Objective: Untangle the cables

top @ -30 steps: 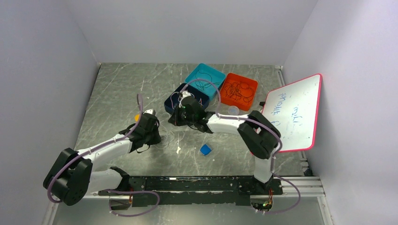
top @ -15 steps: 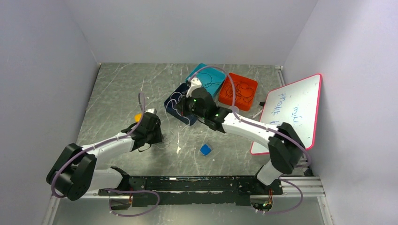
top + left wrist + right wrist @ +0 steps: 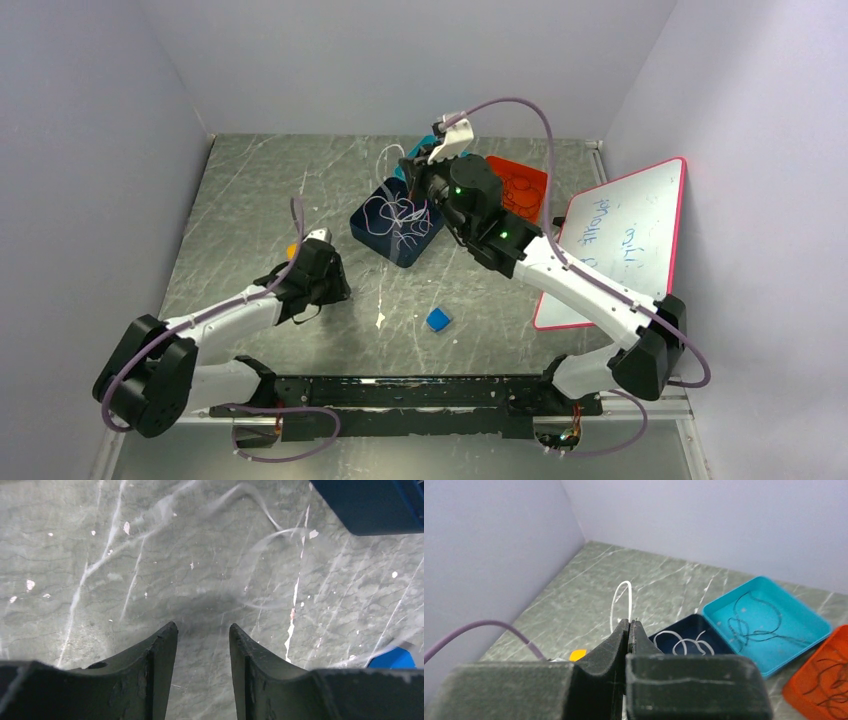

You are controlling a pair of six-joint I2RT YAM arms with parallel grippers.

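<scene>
The right gripper (image 3: 629,625), raised at 12 o'clock over the counter (image 3: 250,190), has its jaws pressed together on a white cable (image 3: 623,583). The cable loops up above the fingertips and hangs down into the navy tray (image 3: 375,240), where more white loops lie. At 1 o'clock of that tray, the teal tray (image 3: 796,622) holds thin dark cables (image 3: 744,625). At 3 o'clock of the teal one, the orange tray (image 3: 799,695) holds black cables (image 3: 829,680).

The left gripper (image 3: 202,626), at 8 o'clock on the counter, is spread with nothing between its jaws. A blurred pale cable (image 3: 270,517) lies just beyond it, at its 1 o'clock.

A pink-edged whiteboard (image 3: 630,240) at 3 o'clock bears blue handwriting, too small to read. A small blue block (image 3: 437,319) sits at 6 o'clock.
</scene>
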